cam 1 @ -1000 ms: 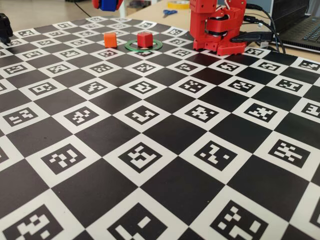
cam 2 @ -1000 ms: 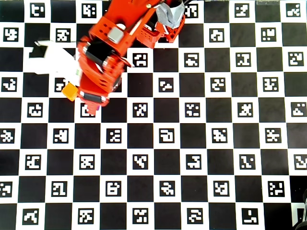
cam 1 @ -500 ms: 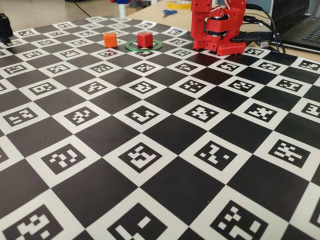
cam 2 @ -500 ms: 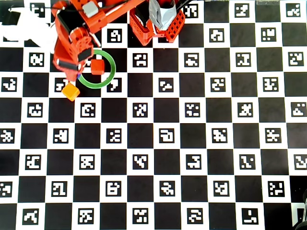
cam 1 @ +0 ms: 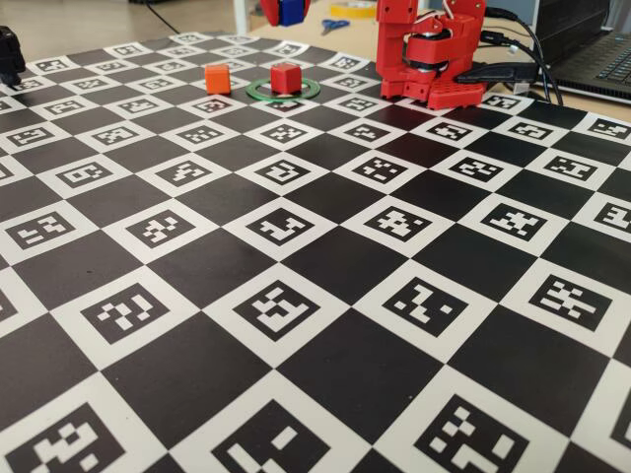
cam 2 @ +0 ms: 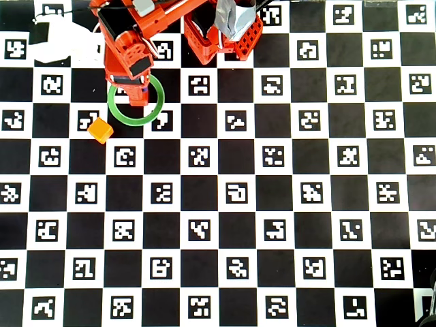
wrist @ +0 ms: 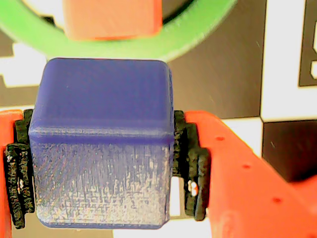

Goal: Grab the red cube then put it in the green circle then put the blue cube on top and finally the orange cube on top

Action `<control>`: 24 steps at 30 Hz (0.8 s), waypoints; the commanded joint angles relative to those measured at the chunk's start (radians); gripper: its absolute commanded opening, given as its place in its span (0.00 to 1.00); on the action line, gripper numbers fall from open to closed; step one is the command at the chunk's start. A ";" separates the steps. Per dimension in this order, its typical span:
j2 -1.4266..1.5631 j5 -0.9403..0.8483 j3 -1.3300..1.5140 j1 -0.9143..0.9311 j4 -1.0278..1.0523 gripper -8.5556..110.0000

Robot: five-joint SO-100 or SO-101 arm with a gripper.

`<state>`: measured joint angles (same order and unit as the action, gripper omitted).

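Note:
The red cube point(cam 1: 286, 77) sits inside the green circle point(cam 1: 308, 91) at the far side of the checkered board. The orange cube point(cam 1: 218, 79) stands on the board just left of the circle. High above the red cube, at the top edge of the fixed view, my gripper point(cam 1: 280, 9) is shut on the blue cube point(cam 1: 289, 10). In the wrist view the blue cube point(wrist: 101, 144) fills the space between the black pads point(wrist: 190, 163), with the red cube point(wrist: 113, 17) and green circle point(wrist: 198, 37) at the top. From overhead the gripper point(cam 2: 136, 88) covers the red cube; the green circle point(cam 2: 126, 120) and orange cube point(cam 2: 101, 129) show.
The arm's red base point(cam 1: 429, 54) stands right of the circle. A laptop point(cam 1: 601, 59) and cables lie beyond the board's right edge, scissors point(cam 1: 334, 25) behind it. A white part on the arm shows at the overhead view's top left.
The arm has swung with the blue cube from beside the orange cube to above the green circle and red cube. Both cubes on the board have stayed put.

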<state>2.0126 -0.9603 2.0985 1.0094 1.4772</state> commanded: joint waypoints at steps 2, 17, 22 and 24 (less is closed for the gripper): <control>0.051 -0.006 0.025 -0.011 -0.087 0.18; 0.044 -0.015 0.135 0.006 -0.209 0.18; 0.046 -0.021 0.178 0.015 -0.245 0.18; 0.046 -0.023 0.187 0.017 -0.256 0.18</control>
<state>2.0126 -0.9725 2.2902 1.0155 1.2395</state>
